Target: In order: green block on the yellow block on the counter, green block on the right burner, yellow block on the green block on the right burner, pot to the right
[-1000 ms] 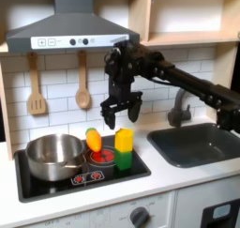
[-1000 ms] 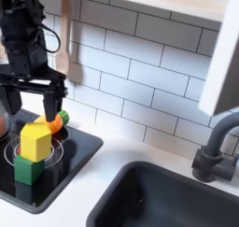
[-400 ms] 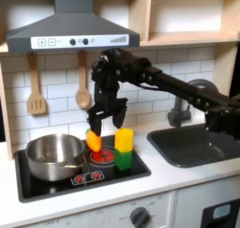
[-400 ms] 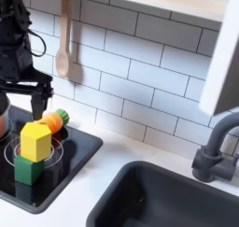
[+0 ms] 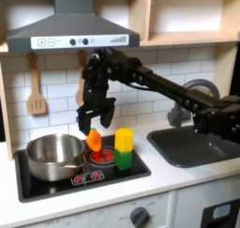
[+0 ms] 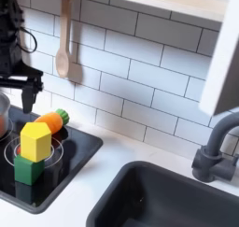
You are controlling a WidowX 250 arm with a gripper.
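- pot [image 5: 54, 156] on the first exterior view's left burner, nothing visible inside
- yellow block [image 5: 124, 139] stacked on green block [image 5: 124, 160]
- gripper [image 5: 94, 120] fingers apart, holding nothing

A black, boxy, jointed arm [image 5: 159, 82] ends in a two-fingered end effector [image 5: 95, 114].

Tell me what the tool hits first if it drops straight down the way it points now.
Likely the pot. The tool points down over the gap between the pot's rim and the orange-and-green toy, so depth is unclear; it could catch the toy instead.
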